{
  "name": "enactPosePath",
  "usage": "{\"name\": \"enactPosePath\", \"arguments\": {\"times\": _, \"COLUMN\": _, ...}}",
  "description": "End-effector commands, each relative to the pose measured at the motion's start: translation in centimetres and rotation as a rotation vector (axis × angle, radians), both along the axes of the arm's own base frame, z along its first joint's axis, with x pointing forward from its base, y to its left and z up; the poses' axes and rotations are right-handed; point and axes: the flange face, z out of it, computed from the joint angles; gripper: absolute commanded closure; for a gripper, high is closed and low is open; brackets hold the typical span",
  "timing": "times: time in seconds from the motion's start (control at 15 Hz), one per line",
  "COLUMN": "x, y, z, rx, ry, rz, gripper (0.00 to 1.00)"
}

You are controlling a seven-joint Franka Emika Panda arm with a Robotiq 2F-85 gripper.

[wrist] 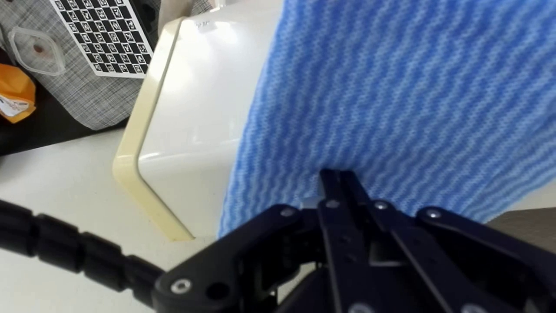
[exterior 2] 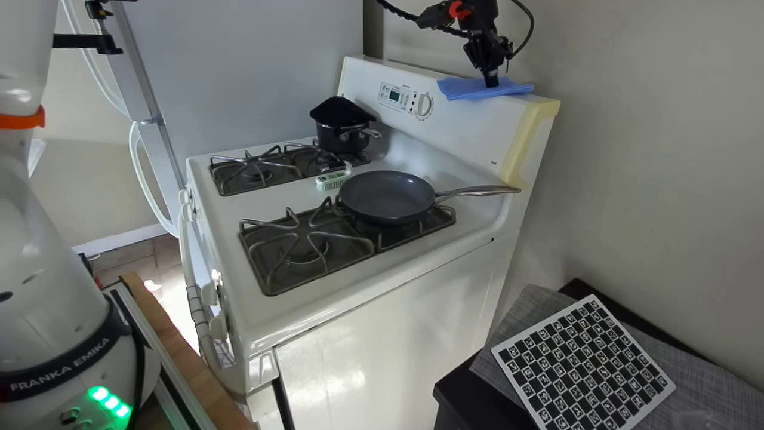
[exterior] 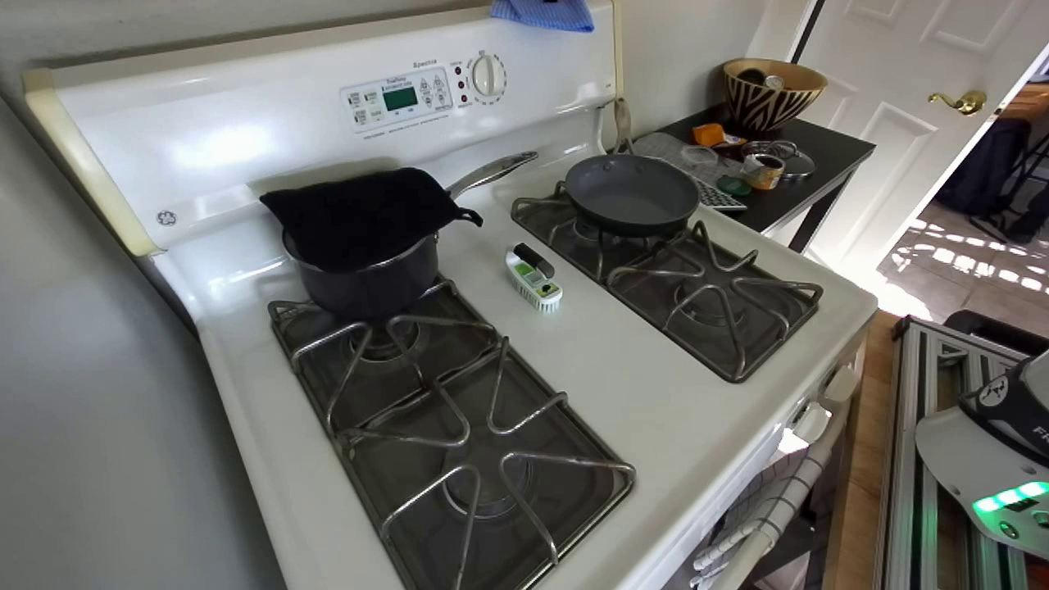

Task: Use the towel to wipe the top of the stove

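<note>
Running past the top edge of an exterior view, the claw [exterior 2: 491,85] is cut off above its dark fingers [exterior 2: 490,76], whose gap is too fine to make out; it hides part of the towel [exterior 2: 462,89]. Underneath the claw is the white stove [exterior 2: 358,279], its back panel [exterior 2: 471,128] bearing the towel on top. Farther below the claw sit a frying pan [exterior 2: 388,194], a white-green brush [exterior 2: 330,181] and a pot [exterior 2: 340,139] under a black pad [exterior 2: 339,111]. A bench [exterior 2: 465,394] with a patterned board [exterior 2: 585,364] lies well below, cut by the frame. The claw's tip touches the towel.

In an exterior view, the claw is beyond the frame and only a front fold of the towel shows at the top edge, up from the knob [exterior: 489,78]. A bowl [exterior: 774,106] stands on the bench near a white door [exterior: 901,90].

In the wrist view, the towel runs past the top and right edges, partly covered by the claw. Left of the claw runs the panel's yellowed trim [wrist: 138,126]; farther left lie a gray mat [wrist: 93,104] and an orange packet [wrist: 17,93], cut by the edge. The fingers stand side by side, drawn together, against the towel; whether they pinch any cloth cannot be told.
</note>
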Motion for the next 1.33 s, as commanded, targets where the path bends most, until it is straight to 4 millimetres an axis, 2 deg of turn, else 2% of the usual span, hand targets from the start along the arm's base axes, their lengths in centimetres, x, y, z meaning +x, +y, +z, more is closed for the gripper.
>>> {"name": "enactPosePath", "arguments": {"times": 0.0, "x": 0.3, "y": 1.8, "z": -1.5, "rx": 0.033, "ry": 0.037, "rz": 0.025, "gripper": 1.00}}
{"name": "enactPosePath", "arguments": {"times": 0.53, "x": 1.8, "y": 6.9, "z": -2.0, "rx": 0.041, "ry": 0.034, "rz": 0.106, "gripper": 1.00}}
{"name": "enactPosePath", "arguments": {"times": 1.0, "x": 3.7, "y": 10.2, "z": -2.6, "rx": 0.043, "ry": 0.032, "rz": 0.178, "gripper": 1.00}}
{"name": "enactPosePath", "arguments": {"times": 1.27, "x": 4.0, "y": 12.2, "z": -2.8, "rx": 0.049, "ry": 0.054, "rz": 0.221, "gripper": 1.00}}
